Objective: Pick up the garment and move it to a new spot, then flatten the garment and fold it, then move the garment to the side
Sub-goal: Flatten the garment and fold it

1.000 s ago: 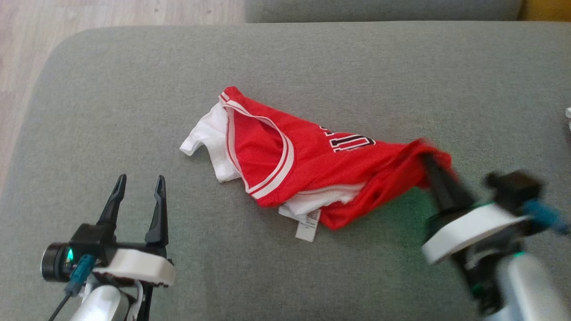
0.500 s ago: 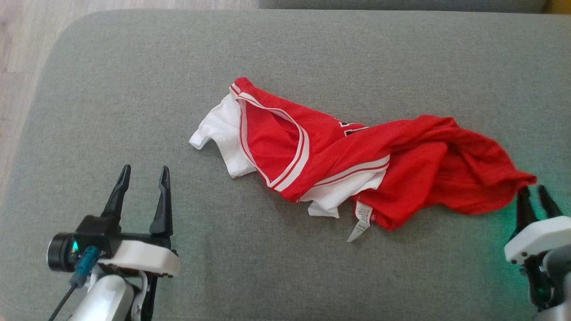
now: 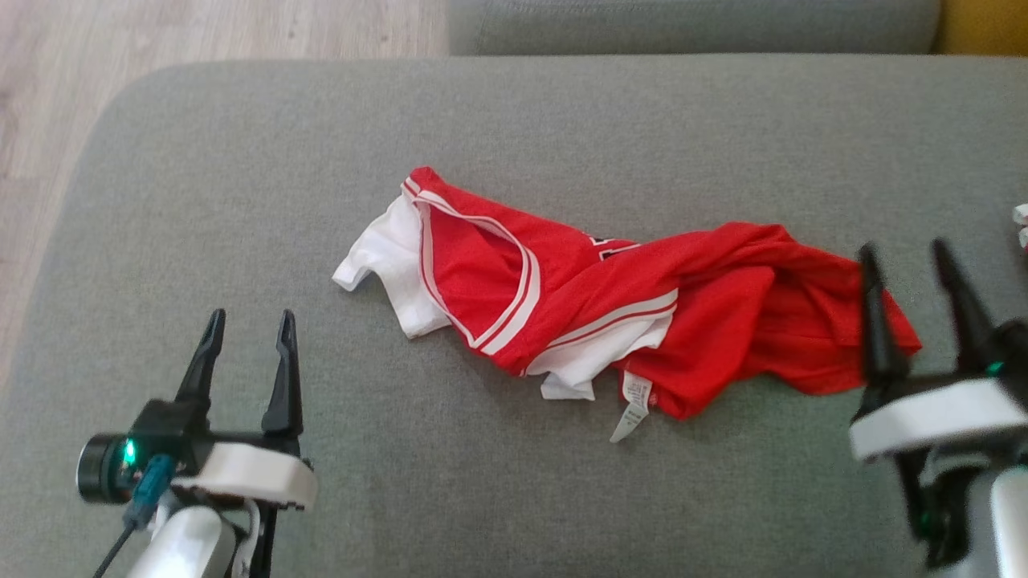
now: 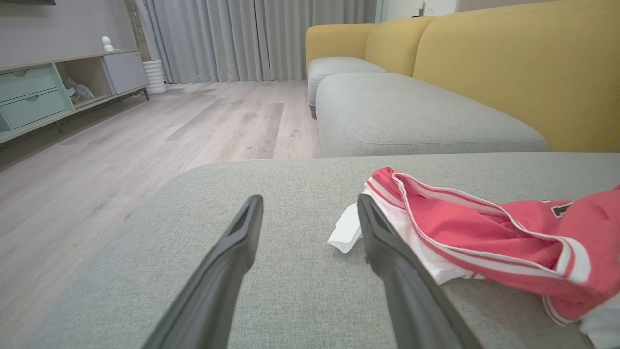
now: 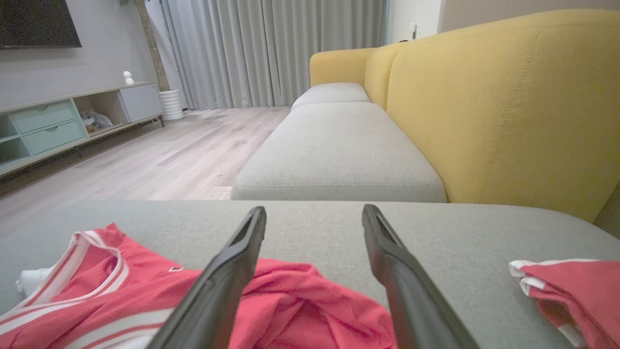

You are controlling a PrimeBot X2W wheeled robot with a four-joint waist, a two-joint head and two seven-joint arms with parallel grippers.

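In the head view, the crumpled red mesh basketball jersey with white trim and a white tee inside it [image 3: 562,313] lay near the middle of the grey woven seat cushion [image 3: 241,160], bunched, with a label poking out at its near edge. The left gripper [image 3: 249,321] hovered well apart from the jersey with its jaws spread and nothing between them. The right gripper [image 3: 902,250] stood at the jersey's right end, jaws also spread and empty, one finger crossing the red cloth. Judging by this, the flattening step was in hand, and the next move probably called for a pinch on each end so the cloth could be drawn out smooth. In the left wrist view, the left gripper [image 4: 310,201] pointed along the cushion, with the white sleeve just beside its right finger. Across the wooden floor [image 4: 145,140], a pale green and grey sideboard [image 4: 34,92] had an open compartment holding a small heap [image 4: 77,90], too blurred to identify. In the right wrist view, the right gripper [image 5: 315,211] hung over the jersey's crumpled hem, and a second red and white piece of cloth [image 5: 566,286] lay apart to the right.
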